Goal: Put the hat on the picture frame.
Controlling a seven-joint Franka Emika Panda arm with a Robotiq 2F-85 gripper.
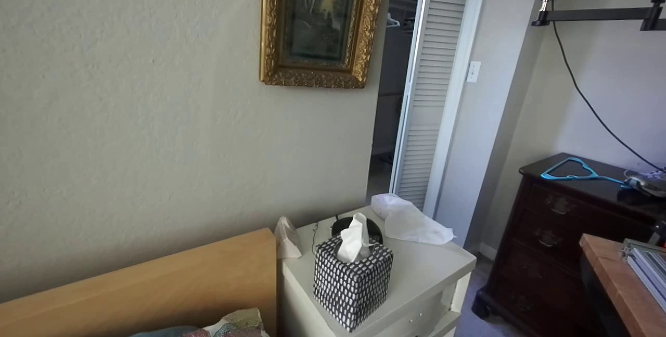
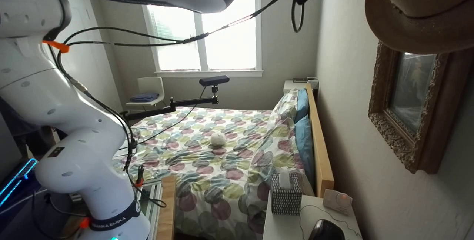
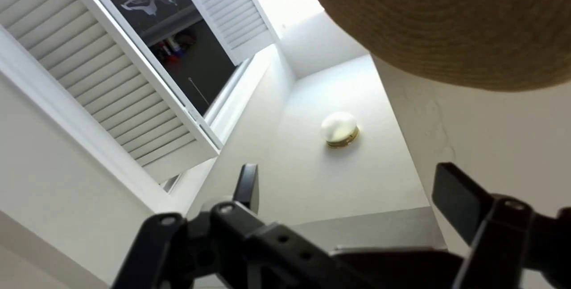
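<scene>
Because the wide-brimmed tan straw hat looks light and crushable, a gentle brim hold should suit; beyond the empty, spread-fingered black hand, it overlaps the ornate gold rectangular picture frame in an exterior view.

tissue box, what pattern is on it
The tissue box is black with rows of white marks, clearest in an exterior view.

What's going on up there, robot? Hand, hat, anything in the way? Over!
Hand open, empty. Hat at the top of the frame, seemingly hung there; contact point out of view. Nothing seen in the way.
</scene>
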